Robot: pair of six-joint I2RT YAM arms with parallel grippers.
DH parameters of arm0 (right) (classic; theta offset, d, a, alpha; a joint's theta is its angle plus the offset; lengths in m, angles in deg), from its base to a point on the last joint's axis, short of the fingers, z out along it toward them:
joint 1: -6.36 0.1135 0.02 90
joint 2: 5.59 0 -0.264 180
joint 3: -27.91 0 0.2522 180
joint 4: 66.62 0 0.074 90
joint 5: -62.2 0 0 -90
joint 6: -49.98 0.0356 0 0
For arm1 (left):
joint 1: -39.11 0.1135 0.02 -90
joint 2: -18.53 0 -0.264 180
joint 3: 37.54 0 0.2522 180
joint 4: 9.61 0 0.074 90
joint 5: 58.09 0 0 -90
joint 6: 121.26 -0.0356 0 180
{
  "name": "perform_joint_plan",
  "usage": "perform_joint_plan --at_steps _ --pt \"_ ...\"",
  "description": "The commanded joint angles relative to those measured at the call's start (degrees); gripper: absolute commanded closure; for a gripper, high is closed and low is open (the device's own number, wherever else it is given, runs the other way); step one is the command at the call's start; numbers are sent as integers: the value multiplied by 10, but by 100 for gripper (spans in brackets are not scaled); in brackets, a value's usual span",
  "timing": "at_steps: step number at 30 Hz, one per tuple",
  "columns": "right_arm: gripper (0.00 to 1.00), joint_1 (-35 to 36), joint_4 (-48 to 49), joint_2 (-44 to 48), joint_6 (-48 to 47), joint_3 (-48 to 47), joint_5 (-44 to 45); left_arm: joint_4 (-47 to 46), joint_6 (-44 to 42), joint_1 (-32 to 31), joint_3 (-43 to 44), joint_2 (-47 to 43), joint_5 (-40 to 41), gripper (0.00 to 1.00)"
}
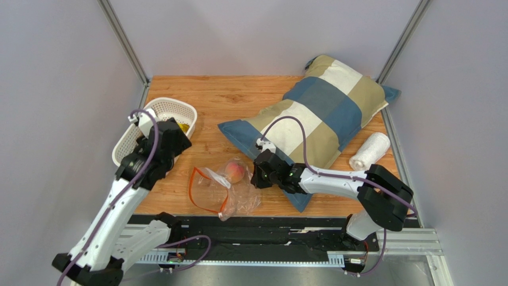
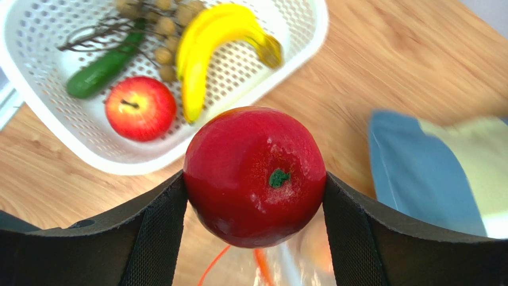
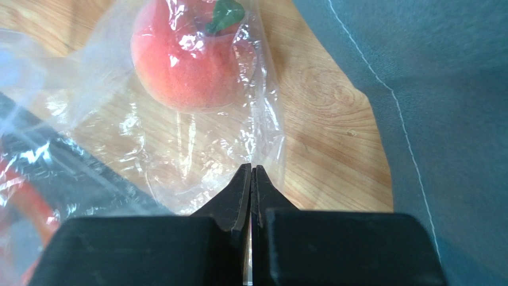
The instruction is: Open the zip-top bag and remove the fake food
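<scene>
My left gripper is shut on a dark red apple and holds it above the table just short of the white mesh basket. In the top view this gripper hangs by the basket's near rim. The basket holds a banana, a second red apple, a green vegetable and longans. The clear zip-top bag lies open on the table with the peach inside. My right gripper is shut on the bag's plastic edge, beside the peach.
A patchwork pillow lies at the back right, its near corner under my right arm. A rolled white towel sits at the right edge. The bag's orange zipper strip curves toward the table's front edge.
</scene>
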Motion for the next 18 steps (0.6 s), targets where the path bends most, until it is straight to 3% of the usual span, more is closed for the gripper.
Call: perform_joint_plan --at_steps 1,5,7,10,15,16,17,18 --pt "100 -1 -3 39 -6 -4 5 -129 -59 104 -2 71 17 100" --pt "100 0 -1 53 -4 0 3 -227 -126 153 24 193 14 100" --pt "100 1 -4 63 -6 1 4 -273 -154 192 35 236 -64 100" --pt "100 1 -11 72 -10 2 6 -221 -138 255 95 366 -205 100" --pt "100 1 -20 98 -9 9 11 -205 -138 285 117 437 -262 100" --pt "100 1 -21 100 -8 9 11 -205 -129 287 110 439 -261 95" --pt "100 1 -20 104 -9 8 11 -200 -127 289 110 438 -257 79" --pt "100 2 -22 105 -10 7 8 -190 -123 289 114 439 -251 48"
